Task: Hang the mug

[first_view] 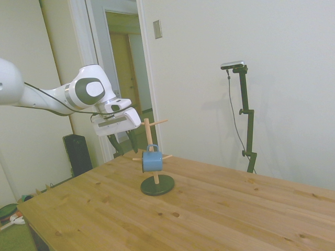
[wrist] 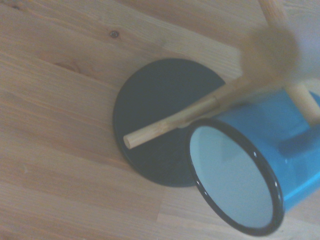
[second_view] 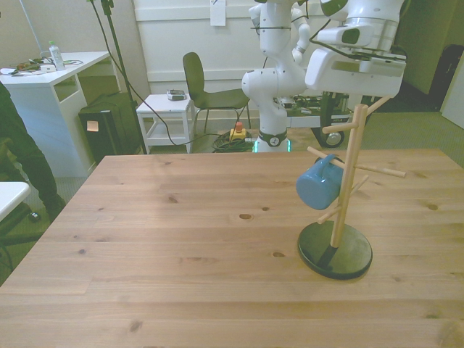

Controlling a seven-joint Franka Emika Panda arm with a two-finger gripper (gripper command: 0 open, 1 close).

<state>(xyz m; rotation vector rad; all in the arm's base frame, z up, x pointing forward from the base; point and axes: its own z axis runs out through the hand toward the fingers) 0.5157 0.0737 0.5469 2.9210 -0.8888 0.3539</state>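
Note:
The blue mug (first_view: 152, 161) hangs by its loop handle on a peg of the wooden mug tree (first_view: 149, 133), tilted, clear of the table. In the front view the mug (second_view: 317, 183) hangs on the tree's (second_view: 344, 188) side toward the front view's left, above the dark round base (second_view: 335, 250). My gripper (first_view: 124, 144) is open and empty, apart from the mug, beside the tree's upper part on the arm's side. The wrist view looks down on the mug's light inside (wrist: 232, 172), its dark rim and the base (wrist: 155, 120).
The wooden table (second_view: 181, 239) stretches wide toward the front view's left of the tree. Several bare pegs stick out from the tree's pole. A person (second_view: 18, 156) stands off the table's corner at the front view's left edge.

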